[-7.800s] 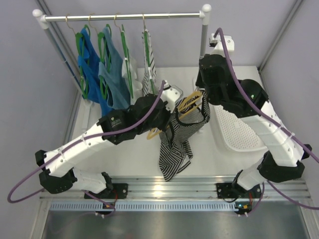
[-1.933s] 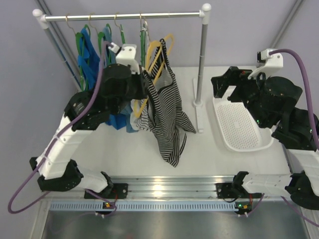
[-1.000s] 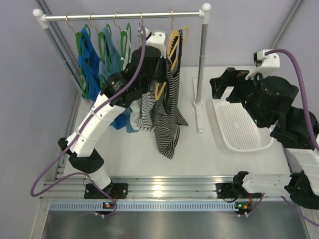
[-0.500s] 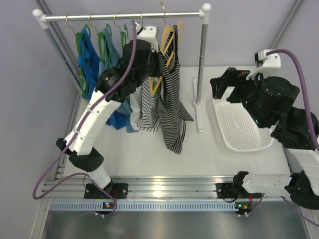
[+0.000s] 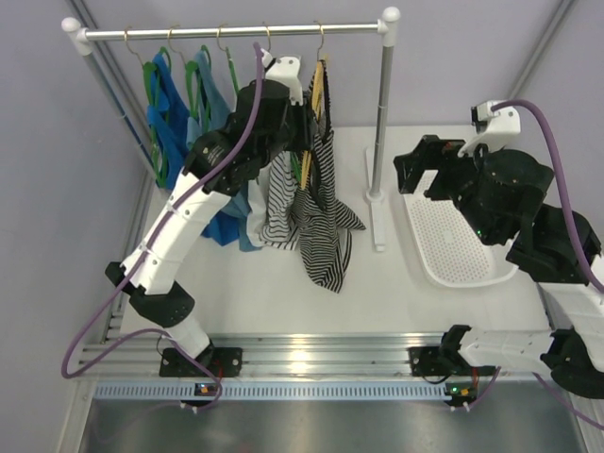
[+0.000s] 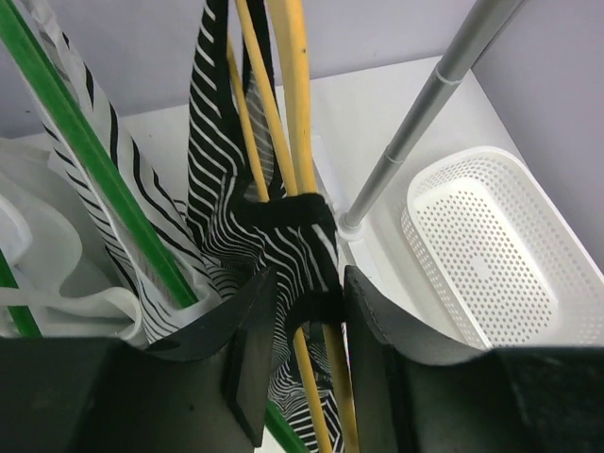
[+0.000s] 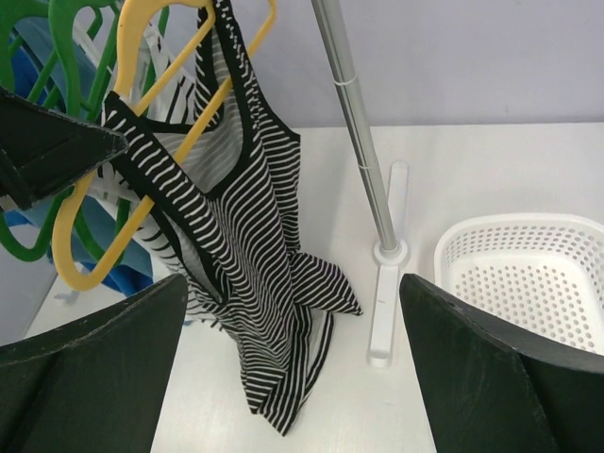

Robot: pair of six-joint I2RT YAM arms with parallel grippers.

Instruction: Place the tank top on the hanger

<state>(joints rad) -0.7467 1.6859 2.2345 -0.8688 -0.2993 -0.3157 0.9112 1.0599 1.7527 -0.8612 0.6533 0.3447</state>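
The yellow-orange hanger (image 5: 317, 85) hangs by its hook from the rail (image 5: 236, 31), right of the other hangers. The dark striped tank top (image 5: 321, 226) hangs on it, and its hem rests on the table. My left gripper (image 5: 304, 137) is up at the hanger's lower corner. In the left wrist view the hanger's rods (image 6: 294, 113) and the tank top's black strap (image 6: 302, 212) pass between my left gripper's (image 6: 311, 311) jaws, which stand apart with a gap on the left side. My right gripper (image 7: 293, 377) is wide open and holds nothing; it faces the tank top (image 7: 245, 274) from the right.
Green hangers with blue tops (image 5: 179, 123) and a paler striped top (image 5: 276, 203) fill the rail's left part. The rail's right post (image 5: 379, 113) stands just right of the tank top. A white perforated basket (image 5: 472, 281) lies on the table under my right arm.
The hanger's hook has come down from above the rail onto it, and the hanger now hangs edge-on. My left gripper's jaws have parted. The right arm shifted slightly left.
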